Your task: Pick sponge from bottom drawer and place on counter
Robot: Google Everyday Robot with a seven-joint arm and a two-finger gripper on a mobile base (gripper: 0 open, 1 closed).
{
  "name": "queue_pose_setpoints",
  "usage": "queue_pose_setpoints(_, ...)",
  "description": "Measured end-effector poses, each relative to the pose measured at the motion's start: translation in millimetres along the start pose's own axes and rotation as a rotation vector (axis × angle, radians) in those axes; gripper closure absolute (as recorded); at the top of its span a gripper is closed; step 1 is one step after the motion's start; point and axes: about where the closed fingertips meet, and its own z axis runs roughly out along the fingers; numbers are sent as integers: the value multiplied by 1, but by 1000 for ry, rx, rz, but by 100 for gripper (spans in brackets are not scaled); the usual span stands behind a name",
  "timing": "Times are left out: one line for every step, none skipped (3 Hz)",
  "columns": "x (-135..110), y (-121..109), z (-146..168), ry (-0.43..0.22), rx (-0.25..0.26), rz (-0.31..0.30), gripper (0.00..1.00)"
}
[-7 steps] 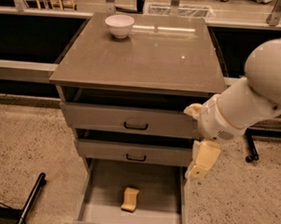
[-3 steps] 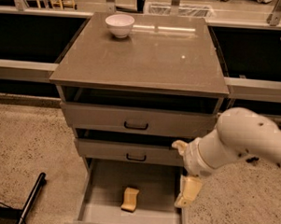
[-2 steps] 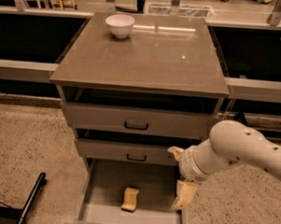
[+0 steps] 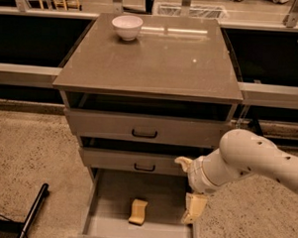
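My tool hangs over the right side of the bottom drawer. The drawer is pulled out. My tool is open and holds nothing. One cream finger is up by the front of the middle drawer. The other finger points down next to the bottom drawer's right wall. The sponge lies on the drawer floor near the front. It is a bit to the side of my tool and does not touch it. On the table above, a white bowl sits in a far corner.
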Motion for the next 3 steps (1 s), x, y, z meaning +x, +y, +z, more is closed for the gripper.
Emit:
queue_pose_setpoints(-2, 6, 43, -39, -3, -105, 0)
queue_pose_setpoints(5, -4, 116, -99, 14, -146, 0)
queue_pose_setpoints(11, -15, 158, -200, 21, -182, 0)
